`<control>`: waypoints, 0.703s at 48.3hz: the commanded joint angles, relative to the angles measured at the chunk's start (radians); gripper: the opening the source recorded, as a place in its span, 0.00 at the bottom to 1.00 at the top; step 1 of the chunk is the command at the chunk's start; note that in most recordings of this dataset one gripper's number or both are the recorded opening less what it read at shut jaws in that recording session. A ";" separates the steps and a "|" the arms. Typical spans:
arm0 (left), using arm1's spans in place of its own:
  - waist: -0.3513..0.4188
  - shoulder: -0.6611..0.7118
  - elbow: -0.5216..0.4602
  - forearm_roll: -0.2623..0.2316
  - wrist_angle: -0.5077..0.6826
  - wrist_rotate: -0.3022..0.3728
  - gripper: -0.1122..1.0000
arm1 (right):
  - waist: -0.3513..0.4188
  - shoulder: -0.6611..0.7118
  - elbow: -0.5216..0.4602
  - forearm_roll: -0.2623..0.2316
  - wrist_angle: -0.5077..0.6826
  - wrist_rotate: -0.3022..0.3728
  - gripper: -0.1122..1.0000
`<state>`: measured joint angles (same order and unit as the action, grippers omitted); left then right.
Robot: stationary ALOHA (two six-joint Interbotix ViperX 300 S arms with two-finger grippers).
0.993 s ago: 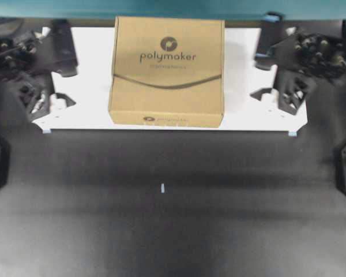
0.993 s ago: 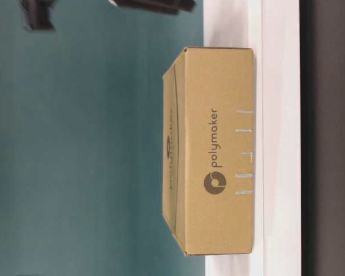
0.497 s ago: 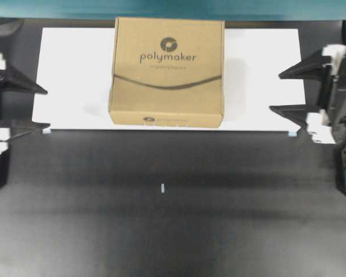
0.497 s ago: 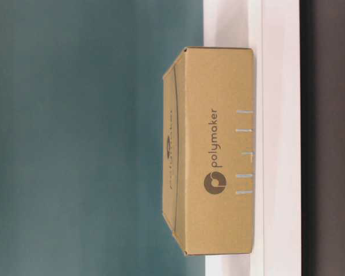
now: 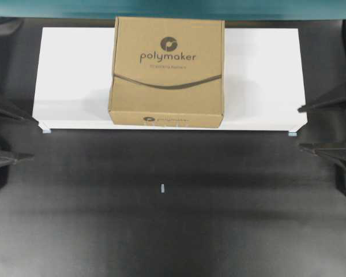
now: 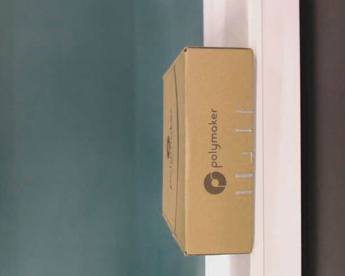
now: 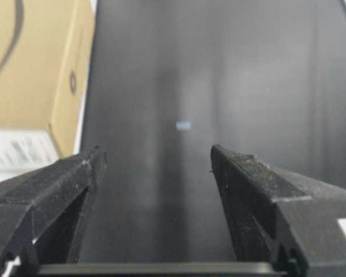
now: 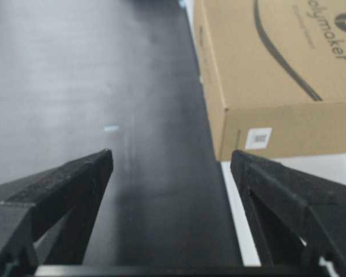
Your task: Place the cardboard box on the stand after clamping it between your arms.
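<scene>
The brown cardboard box with the "polymaker" print lies flat on the white stand, at its middle, with its near side flush with the stand's front edge. The table-level view shows the box resting on the stand. My left gripper is at the table's left edge, open and empty, well clear of the box. My right gripper is at the right edge, also open and empty. From the left wrist, the open gripper has the box off to its left. From the right wrist, the open gripper has the box to its right.
A dark table stretches in front of the stand, with one small pale mark near its middle. Small light-blue marks sit at the stand's front corners. A teal wall stands behind.
Both arms have pulled away from the sides of the stand, outward and toward the table's front. The box has stayed put on the stand.
</scene>
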<state>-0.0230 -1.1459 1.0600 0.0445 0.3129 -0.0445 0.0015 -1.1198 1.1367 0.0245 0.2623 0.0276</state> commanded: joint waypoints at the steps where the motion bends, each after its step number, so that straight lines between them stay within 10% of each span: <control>1: -0.002 0.000 -0.005 0.003 -0.037 -0.003 0.74 | 0.006 -0.028 0.005 0.000 -0.014 0.018 0.80; 34: 0.000 0.000 0.014 0.002 -0.041 -0.003 0.74 | 0.006 -0.066 0.035 0.000 -0.014 0.026 0.80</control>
<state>-0.0230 -1.1520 1.0815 0.0445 0.2823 -0.0460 0.0031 -1.1904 1.1689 0.0245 0.2577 0.0445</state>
